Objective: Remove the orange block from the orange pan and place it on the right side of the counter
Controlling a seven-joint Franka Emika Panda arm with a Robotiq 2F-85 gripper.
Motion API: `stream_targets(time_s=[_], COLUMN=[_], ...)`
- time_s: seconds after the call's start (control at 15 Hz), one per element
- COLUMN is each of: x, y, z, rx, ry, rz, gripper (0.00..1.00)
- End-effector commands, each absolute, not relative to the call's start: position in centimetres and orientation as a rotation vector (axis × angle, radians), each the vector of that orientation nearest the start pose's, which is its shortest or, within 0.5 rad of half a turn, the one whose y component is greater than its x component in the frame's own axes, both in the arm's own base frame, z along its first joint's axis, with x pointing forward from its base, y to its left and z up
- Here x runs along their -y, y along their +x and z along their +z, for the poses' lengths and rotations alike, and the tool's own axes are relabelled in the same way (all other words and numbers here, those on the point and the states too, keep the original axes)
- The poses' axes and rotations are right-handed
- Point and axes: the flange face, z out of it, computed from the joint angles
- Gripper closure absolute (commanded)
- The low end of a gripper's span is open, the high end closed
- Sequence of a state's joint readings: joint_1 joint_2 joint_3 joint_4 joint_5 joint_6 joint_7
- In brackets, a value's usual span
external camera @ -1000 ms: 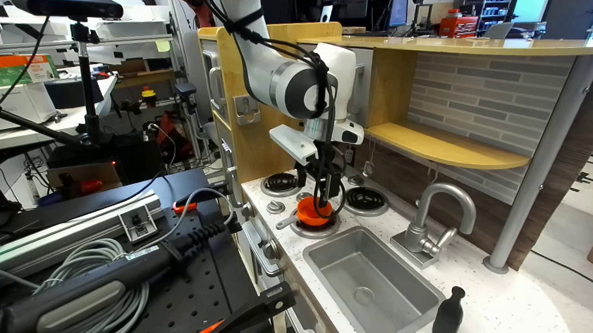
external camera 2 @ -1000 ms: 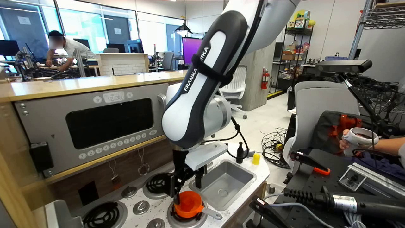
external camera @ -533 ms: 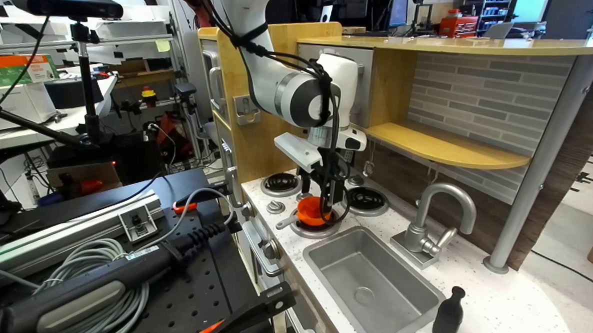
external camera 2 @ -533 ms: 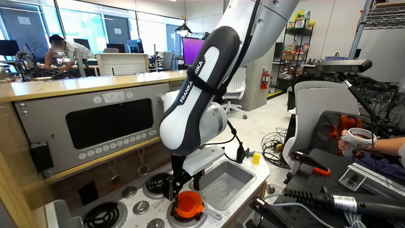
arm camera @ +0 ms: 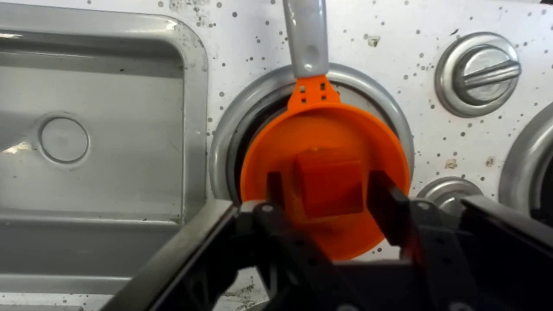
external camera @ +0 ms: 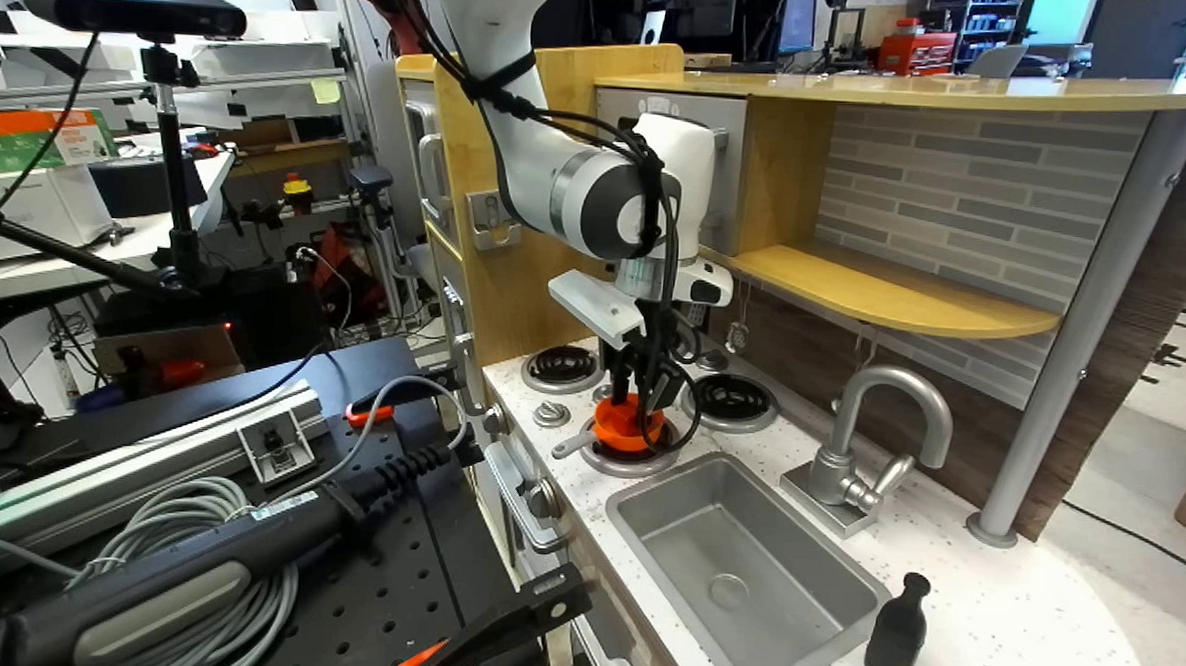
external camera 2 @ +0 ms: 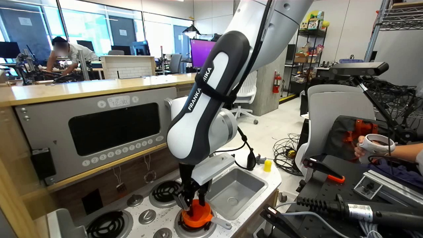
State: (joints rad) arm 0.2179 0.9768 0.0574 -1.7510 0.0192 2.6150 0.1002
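Observation:
In the wrist view, the orange block [arm camera: 332, 188] lies inside the orange pan [arm camera: 268, 142], a darker orange-red square against its floor. My gripper [arm camera: 325, 178] reaches into the pan with one finger on either side of the block. A gap shows between the left finger [arm camera: 275, 188] and the block; the right finger [arm camera: 386, 207] stands nearer, with a thin gap. Both exterior views show the pan [external camera: 620, 436] [external camera 2: 195, 222] on a front burner of the white speckled counter [external camera: 1031, 622], grey handle pointing outward. There the block is not distinguishable.
Beside the pan's burner is the grey sink [external camera: 744, 550], with a silver faucet [external camera: 837, 474] behind it. A black bottle [external camera: 897, 632] and a yellow object [external camera 2: 267, 166] stand past the sink. A back burner [external camera: 733, 399] and knobs [arm camera: 479, 73] surround the pan. A wooden shelf [external camera: 895, 291] overhangs the counter.
The arm has shifted slightly and come lower over the pan. My fingers have drawn closer together around the block, dipping into the pan. The pan stays on its burner.

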Motion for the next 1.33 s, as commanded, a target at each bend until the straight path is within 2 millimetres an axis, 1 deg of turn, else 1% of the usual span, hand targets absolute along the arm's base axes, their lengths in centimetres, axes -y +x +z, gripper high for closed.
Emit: stream_targets(time_s=[0.0, 0.13, 0.33, 0.53, 0.87, 1.07, 1.2, 1.27], x=[-17.1, -17.1, -17.1, -17.4, -17.7, -17.9, -17.5, -17.0], y=[60.0, 60.0, 59.7, 59.5, 58.8, 58.6, 58.2, 57.6], z=[0.4, 0.4, 0.6, 1.5, 3.6, 5.3, 6.3, 6.5], rx=[0.249, 0.253, 0.258, 0.270, 0.295, 0.298, 0.278, 0.266], ry=[-3.115, -3.116, -3.117, -3.110, -3.107, -3.100, -3.100, -3.103], rz=[0.190, 0.192, 0.194, 0.181, 0.128, 0.115, 0.119, 0.134], gripper=[0.78, 0.91, 0.91, 0.91, 0.91, 0.91, 0.91, 0.91])
